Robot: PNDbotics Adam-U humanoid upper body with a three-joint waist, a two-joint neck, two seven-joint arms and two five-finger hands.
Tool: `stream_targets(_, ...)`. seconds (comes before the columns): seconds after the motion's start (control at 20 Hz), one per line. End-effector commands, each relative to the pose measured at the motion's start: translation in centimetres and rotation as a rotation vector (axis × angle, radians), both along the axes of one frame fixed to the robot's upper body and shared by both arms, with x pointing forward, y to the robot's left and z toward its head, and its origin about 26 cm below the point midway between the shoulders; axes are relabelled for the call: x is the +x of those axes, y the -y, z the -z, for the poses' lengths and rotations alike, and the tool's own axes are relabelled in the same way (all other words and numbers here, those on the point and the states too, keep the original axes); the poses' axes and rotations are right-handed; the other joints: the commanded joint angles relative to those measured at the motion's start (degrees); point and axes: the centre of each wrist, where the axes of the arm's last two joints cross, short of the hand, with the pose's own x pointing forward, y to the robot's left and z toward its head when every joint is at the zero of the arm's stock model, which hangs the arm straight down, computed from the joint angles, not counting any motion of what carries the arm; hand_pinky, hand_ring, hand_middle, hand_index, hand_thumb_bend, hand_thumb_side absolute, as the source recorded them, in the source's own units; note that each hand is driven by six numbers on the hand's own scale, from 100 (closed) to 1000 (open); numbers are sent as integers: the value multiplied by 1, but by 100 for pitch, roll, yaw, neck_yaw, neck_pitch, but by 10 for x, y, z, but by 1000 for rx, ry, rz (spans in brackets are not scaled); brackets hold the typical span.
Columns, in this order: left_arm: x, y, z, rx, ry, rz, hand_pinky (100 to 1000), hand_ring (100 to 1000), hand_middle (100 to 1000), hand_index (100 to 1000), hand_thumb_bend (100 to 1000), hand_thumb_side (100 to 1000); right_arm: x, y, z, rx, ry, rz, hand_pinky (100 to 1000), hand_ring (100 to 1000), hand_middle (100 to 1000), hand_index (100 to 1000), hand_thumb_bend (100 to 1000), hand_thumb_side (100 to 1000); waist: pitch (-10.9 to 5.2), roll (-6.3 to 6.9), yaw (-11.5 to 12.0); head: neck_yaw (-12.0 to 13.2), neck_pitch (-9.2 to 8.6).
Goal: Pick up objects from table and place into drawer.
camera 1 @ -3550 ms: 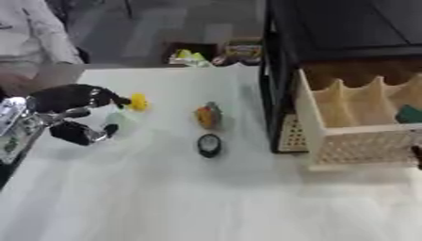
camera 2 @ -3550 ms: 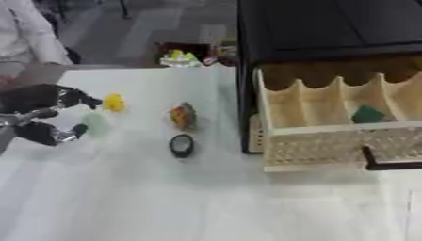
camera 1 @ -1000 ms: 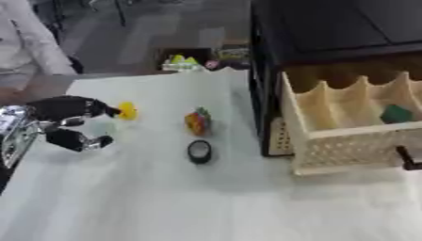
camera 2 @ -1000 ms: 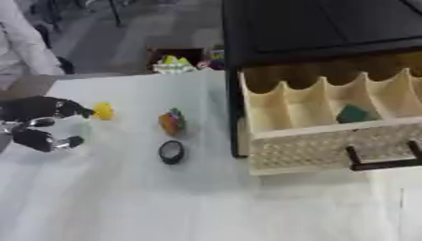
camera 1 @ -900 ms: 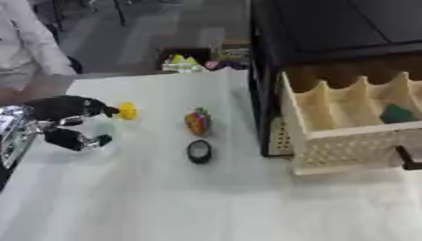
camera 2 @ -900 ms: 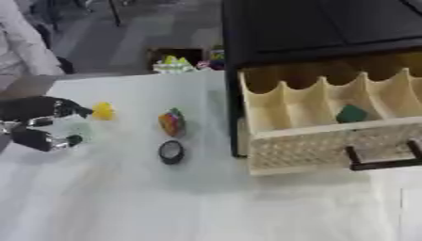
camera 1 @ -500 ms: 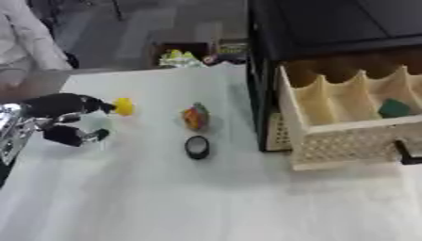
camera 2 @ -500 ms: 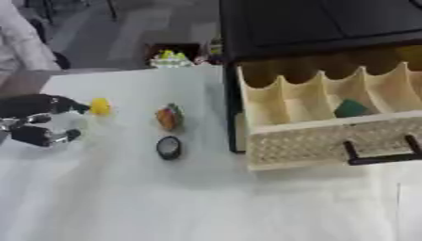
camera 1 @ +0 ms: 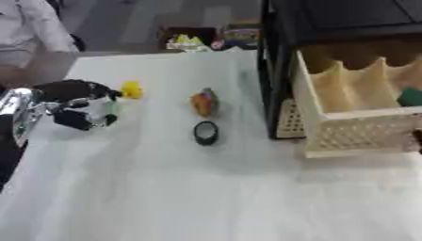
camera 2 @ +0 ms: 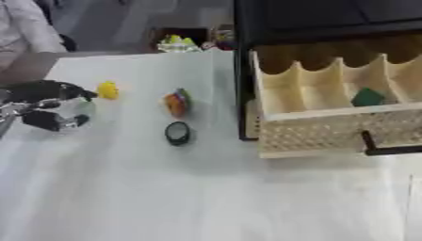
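White bench: your left hand point(camera 1: 72, 106), fingers open and empty, nears the yellow toy point(camera 1: 131, 89); likely light, pinch its sides.

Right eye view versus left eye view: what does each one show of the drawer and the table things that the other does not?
Only the right eye view shows more of the drawer's dark handle and more of its right-hand compartments. Only the left eye view shows more of the left arm's silver part at the picture's left edge. Both show the left hand over the table's left side, the yellow thing, the orange multicoloured thing, the black ring, the open drawer and the green thing inside it. The right hand shows in neither.
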Motion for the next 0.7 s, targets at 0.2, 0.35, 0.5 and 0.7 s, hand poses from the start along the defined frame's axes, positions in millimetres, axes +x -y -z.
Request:
stream_targets(0.2, -7, -15, -23, 31, 45, -40, 795, 890, 804, 1000, 215, 1000, -5, 1, -7, 3, 30, -1, 239, 471, 509, 678, 128, 619, -101, -59, -11, 33, -5)
stream_targets(0.35, -7, -15, -22, 29, 52, -41, 797, 893, 819, 1000, 208, 1000, -4, 1, -6, 6, 28, -4, 239, 471, 508, 678, 127, 619, -103, -62, -16, 20, -42)
stream_targets(0.5, -7, -17, -23, 25, 64, -54, 802, 903, 834, 1000, 211, 1000, -4, 1, -6, 9, 27, -2, 239, 471, 507, 677, 126, 619, -103, -65, -31, 2, -86)
stream_targets(0.7, -9, -20, -23, 19, 89, -82, 798, 903, 833, 1000, 204, 1000, -4, 2, -5, 10, 26, -4, 237, 469, 505, 674, 125, 618, -100, -63, -42, -16, -144)
